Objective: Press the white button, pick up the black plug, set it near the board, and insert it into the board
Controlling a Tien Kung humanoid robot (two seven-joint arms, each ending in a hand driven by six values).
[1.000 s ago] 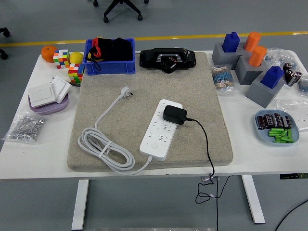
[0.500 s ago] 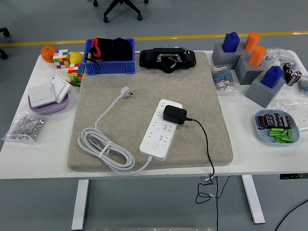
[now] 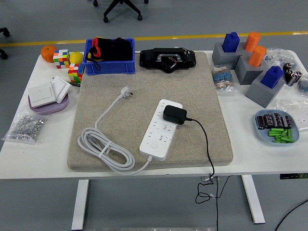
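Note:
A white power strip (image 3: 160, 130) lies at an angle on the beige felt mat (image 3: 192, 91), with a round white button (image 3: 153, 143) near its front end. A black plug (image 3: 174, 114) sits on the strip's far end, its black cord (image 3: 206, 144) running off the table's front edge. The strip's own white cable (image 3: 103, 149) lies coiled on the mat's left, ending in a white plug (image 3: 126, 91). Neither robot hand appears in the head view.
On the mat, along its back edge, are a blue bin (image 3: 109, 56) and a black device (image 3: 168, 59). On the left are puzzle cubes (image 3: 61, 58), an orange (image 3: 48, 53), wall switches on a purple dish (image 3: 47, 94), and a bag of nuts (image 3: 27, 127). Grey blocks (image 3: 250, 67) and a battery dish (image 3: 279, 127) stand right.

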